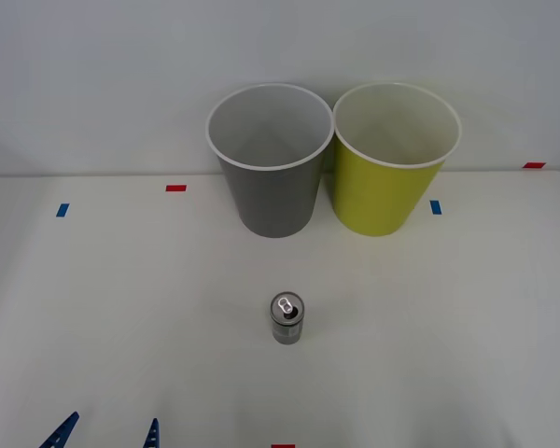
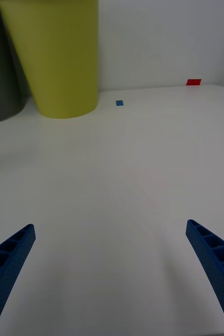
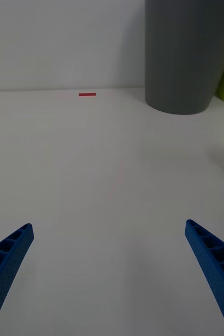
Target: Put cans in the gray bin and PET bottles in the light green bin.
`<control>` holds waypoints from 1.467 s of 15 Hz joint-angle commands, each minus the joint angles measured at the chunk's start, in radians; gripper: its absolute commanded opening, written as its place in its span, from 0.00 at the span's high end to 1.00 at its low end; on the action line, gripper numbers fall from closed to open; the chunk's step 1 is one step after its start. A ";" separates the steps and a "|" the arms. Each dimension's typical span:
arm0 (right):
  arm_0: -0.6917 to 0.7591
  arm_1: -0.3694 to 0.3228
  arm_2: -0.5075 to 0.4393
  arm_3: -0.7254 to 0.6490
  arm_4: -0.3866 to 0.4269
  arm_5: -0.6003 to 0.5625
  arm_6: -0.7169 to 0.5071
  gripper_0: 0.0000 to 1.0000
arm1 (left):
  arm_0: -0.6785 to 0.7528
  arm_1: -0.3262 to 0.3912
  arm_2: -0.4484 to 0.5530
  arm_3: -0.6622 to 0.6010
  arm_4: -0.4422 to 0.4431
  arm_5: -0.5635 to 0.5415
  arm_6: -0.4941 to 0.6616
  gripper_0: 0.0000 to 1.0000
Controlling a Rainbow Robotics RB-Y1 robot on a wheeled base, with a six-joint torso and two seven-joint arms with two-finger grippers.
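At the near left edge of the tabletop (image 1: 121, 308), the left claw (image 1: 105, 434) is hovering low with fingers spread wide, holding nothing. Right claw (image 2: 112, 273) is likewise gaping wide over bare surface. Ahead and to the right of the left claw, 1 can (image 1: 287, 318) is standing upright, mid-tabletop. Beyond it the gray bin (image 1: 269, 159) and light green bin (image 1: 393, 157) are sitting side by side. Judgement: can is light, thin-walled, smooth; gripping mid-body across its sides, gently, looks safest.
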 commanded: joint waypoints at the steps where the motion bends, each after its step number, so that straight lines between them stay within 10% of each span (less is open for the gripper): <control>1: 0.000 0.000 0.000 0.000 0.000 0.000 0.000 0.00 | 0.000 0.000 0.000 0.000 0.000 0.000 0.000 0.00; 22: 0.000 0.000 0.000 0.000 0.000 0.000 0.000 0.00 | -0.034 0.021 -0.015 0.058 -0.003 -0.014 0.002 0.00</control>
